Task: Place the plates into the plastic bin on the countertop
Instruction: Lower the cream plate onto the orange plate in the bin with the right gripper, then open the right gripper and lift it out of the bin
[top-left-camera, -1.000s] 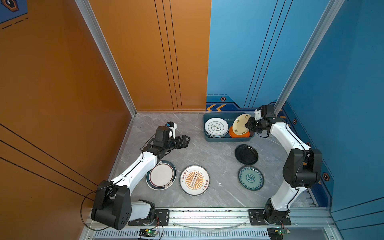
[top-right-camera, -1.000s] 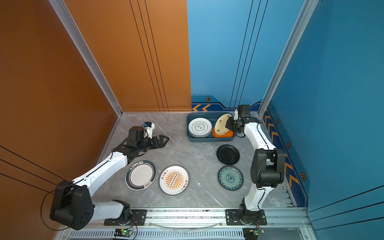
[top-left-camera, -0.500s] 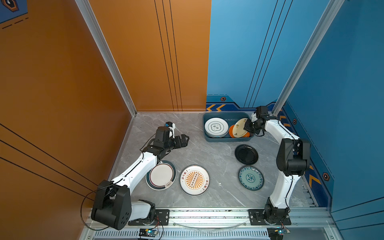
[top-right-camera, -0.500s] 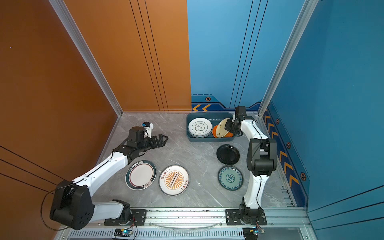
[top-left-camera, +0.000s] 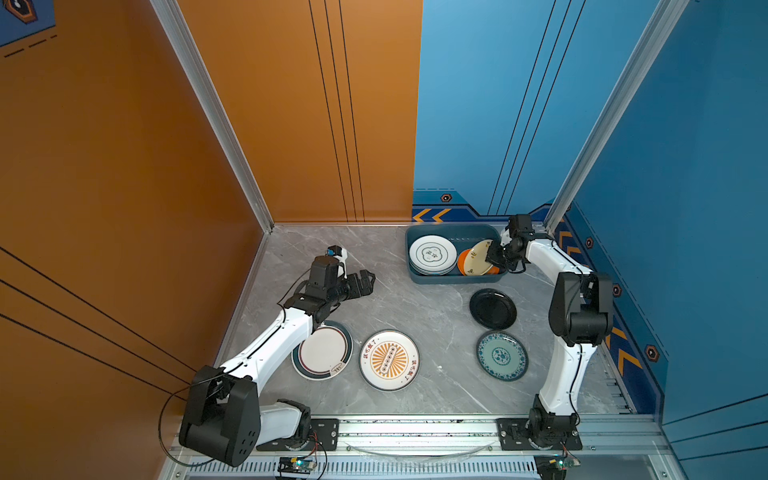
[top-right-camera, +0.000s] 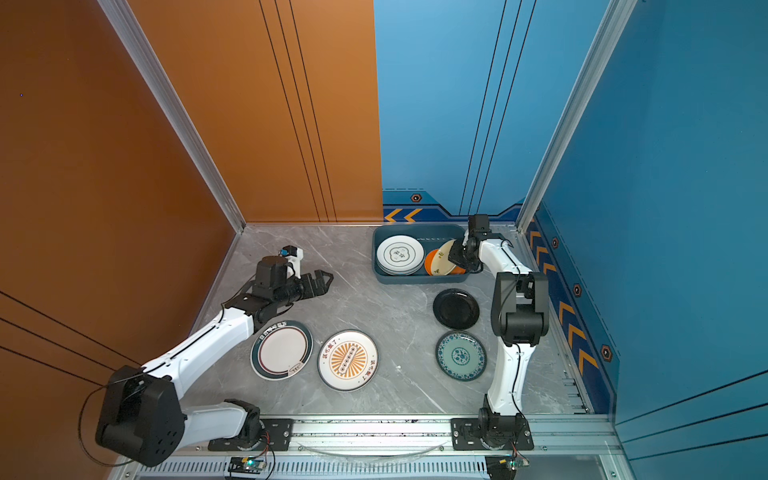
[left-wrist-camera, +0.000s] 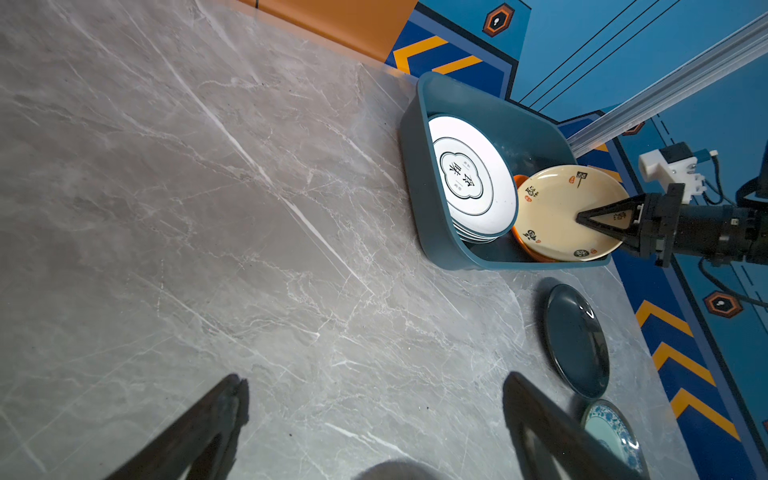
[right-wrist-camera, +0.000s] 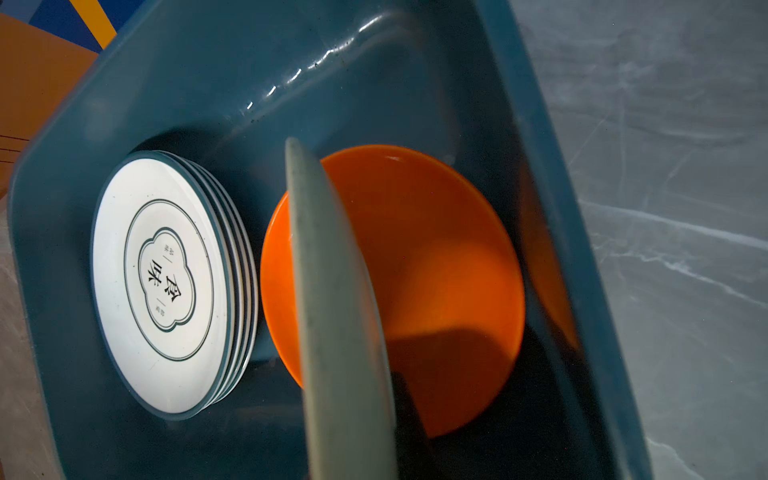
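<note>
The right gripper (left-wrist-camera: 581, 217) has its jaws pinched tight on the rim of a round cream plate with small dark and red marks (left-wrist-camera: 557, 212), holding it tilted over the right half of the dark blue-grey rectangular plastic bin (top-left-camera: 451, 279). The bin sits against the back edge of the grey marble-look countertop (top-left-camera: 415, 307), near its right corner. Below the cream plate lies a plain orange plate (right-wrist-camera: 436, 270); whether the 2 touch at the low edge I cannot tell. In the bin's left half is a stack of white plates with a black cloud emblem (top-left-camera: 432, 254), several high. 4 plates wait on the countertop: a glossy black plate (top-left-camera: 493, 308) just in front of the bin, a teal patterned plate (top-left-camera: 502, 355) nearer the front edge, a white plate with an orange sunburst (top-left-camera: 389, 360) near the middle of the front edge, and a white dark-rimmed plate (top-left-camera: 326, 351) beside it, partly under the left arm (top-left-camera: 286, 336). The left gripper (top-left-camera: 365, 282) hangs above bare countertop left of its middle, jaws spread wide and holding nothing. These plates look stiff, smooth and slick, light enough for 1 gripper, and I'd guess they would chip or clatter if dropped. The raised rim is the only real purchase, so a pinch across the lip seems right, with the release made low over the orange plate.
</note>
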